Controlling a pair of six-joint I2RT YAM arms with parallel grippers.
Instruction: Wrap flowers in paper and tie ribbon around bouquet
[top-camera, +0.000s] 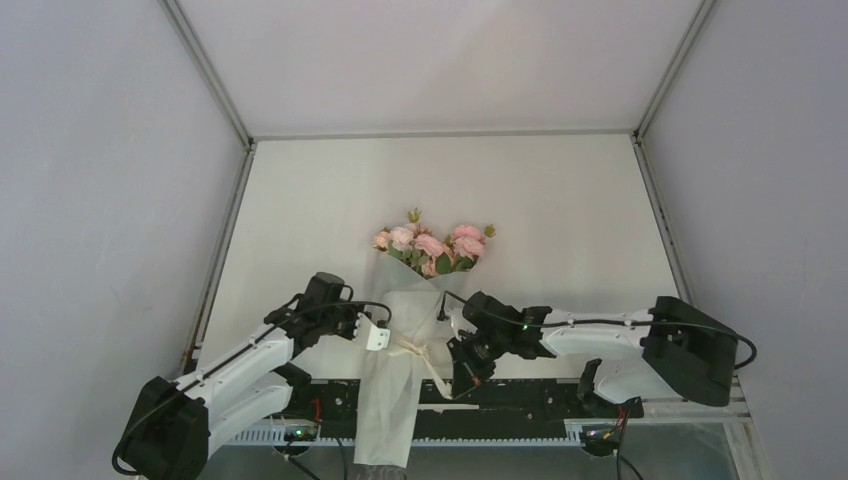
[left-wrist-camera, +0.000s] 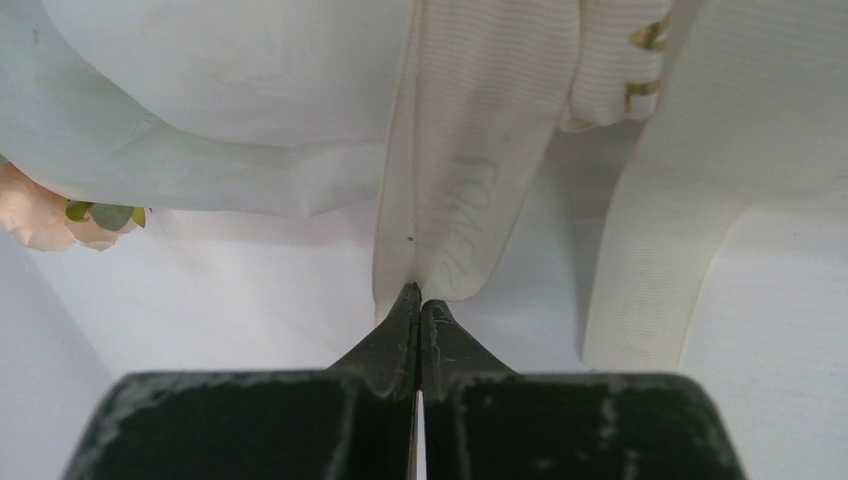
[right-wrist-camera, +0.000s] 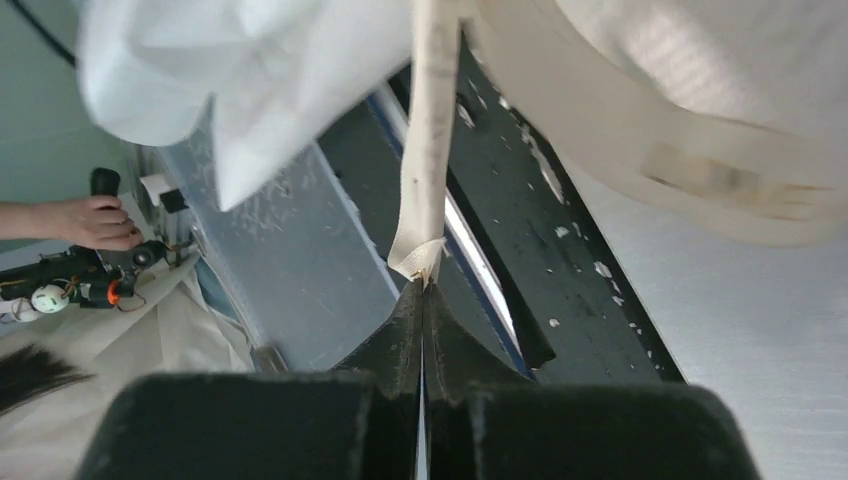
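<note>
The bouquet lies lengthwise at the table's middle: pink flowers (top-camera: 432, 243) at the far end, white paper (top-camera: 392, 400) sheathing the stems and hanging over the near edge. A cream ribbon (top-camera: 412, 350) is cinched around the paper's waist. My left gripper (top-camera: 378, 335) is at the bouquet's left, shut on one flat ribbon end (left-wrist-camera: 470, 170); its tips (left-wrist-camera: 420, 295) pinch the strip, with paper (left-wrist-camera: 250, 90) and a bloom (left-wrist-camera: 40, 215) behind. My right gripper (top-camera: 468, 362) is at the bouquet's right, tips (right-wrist-camera: 422, 287) shut on the other ribbon end (right-wrist-camera: 428, 160), which runs taut up to the paper (right-wrist-camera: 260, 70).
A black rail (top-camera: 520, 395) runs along the table's near edge under both arms. Grey walls enclose the table (top-camera: 560, 220) at left, right and back. Off the table, a person's hand (right-wrist-camera: 95, 222) holds a device beside pale cloth (right-wrist-camera: 150, 340).
</note>
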